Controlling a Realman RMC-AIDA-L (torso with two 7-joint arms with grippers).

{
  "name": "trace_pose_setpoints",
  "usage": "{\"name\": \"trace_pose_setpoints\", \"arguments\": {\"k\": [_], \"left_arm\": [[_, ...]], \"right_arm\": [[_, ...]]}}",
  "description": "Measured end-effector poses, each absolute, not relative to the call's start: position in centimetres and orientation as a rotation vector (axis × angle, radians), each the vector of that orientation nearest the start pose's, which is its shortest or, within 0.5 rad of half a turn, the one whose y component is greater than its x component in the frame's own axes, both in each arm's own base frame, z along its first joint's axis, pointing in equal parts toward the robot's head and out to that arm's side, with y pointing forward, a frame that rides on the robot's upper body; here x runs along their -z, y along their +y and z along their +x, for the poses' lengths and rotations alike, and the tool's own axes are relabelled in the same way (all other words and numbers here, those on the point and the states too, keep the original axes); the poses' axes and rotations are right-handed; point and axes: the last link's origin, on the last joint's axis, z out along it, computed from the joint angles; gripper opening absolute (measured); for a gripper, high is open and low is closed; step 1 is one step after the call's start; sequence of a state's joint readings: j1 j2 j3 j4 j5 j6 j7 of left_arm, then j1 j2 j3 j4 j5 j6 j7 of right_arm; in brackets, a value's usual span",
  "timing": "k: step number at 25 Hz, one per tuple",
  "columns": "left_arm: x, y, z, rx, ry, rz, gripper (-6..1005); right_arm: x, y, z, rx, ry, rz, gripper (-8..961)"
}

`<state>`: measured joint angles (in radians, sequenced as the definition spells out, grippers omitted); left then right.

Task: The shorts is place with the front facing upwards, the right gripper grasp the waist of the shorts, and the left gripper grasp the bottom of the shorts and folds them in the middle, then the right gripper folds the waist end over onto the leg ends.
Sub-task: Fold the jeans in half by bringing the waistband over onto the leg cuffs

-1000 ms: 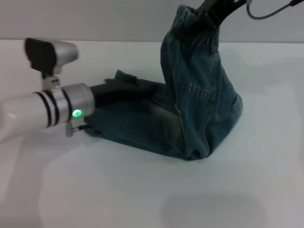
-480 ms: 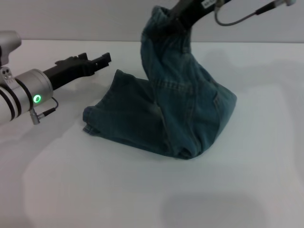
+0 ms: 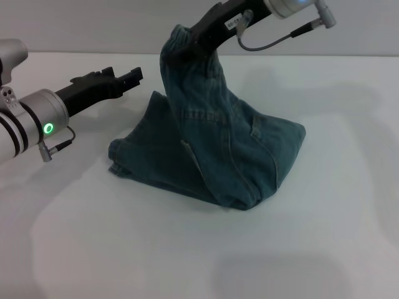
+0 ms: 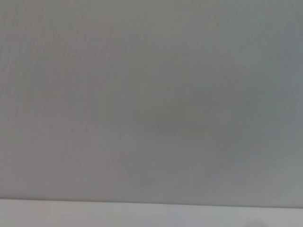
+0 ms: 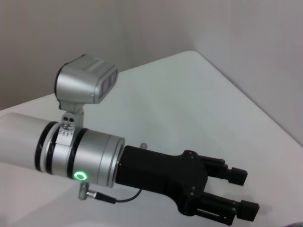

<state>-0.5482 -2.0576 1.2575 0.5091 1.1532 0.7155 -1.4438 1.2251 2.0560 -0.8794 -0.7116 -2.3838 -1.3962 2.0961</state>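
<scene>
The blue-green denim shorts (image 3: 230, 149) lie folded lengthwise on the white table, with one end raised into a peak. My right gripper (image 3: 186, 45) is shut on the gathered waist of the shorts (image 3: 173, 36) and holds it up over the lying part. The leg ends (image 3: 117, 161) rest flat on the table at the left. My left gripper (image 3: 137, 76) hovers left of the shorts, open and holding nothing. The right wrist view shows this left gripper (image 5: 242, 191) with its two fingers apart. Only wall and table edge appear in the left wrist view.
The white table (image 3: 187, 249) stretches around the shorts, with a grey wall behind it. The left arm's silver body with its green light (image 3: 48, 129) reaches in from the left edge. A black cable (image 3: 280, 38) hangs off the right arm.
My right gripper has carried the waist leftward and lower, toward the leg ends. My left gripper let go of the shorts, pulled back to the left and has since stayed still.
</scene>
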Motion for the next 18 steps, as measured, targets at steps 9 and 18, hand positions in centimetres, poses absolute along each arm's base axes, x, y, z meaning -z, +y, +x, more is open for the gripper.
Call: {"name": "trace_pose_setpoints", "arguments": {"k": [9, 18], "left_arm": [[1.7, 40.9, -27.5, 0.739, -1.059, -2.003, 635], [1.9, 41.0, -27.2, 0.737, -1.044, -2.014, 636]], "right_arm": [[2.3, 45.2, 2.9, -0.154, 0.479, -2.883, 373], [4.4, 44.8, 2.5, -0.044, 0.4, -2.905, 442]]}}
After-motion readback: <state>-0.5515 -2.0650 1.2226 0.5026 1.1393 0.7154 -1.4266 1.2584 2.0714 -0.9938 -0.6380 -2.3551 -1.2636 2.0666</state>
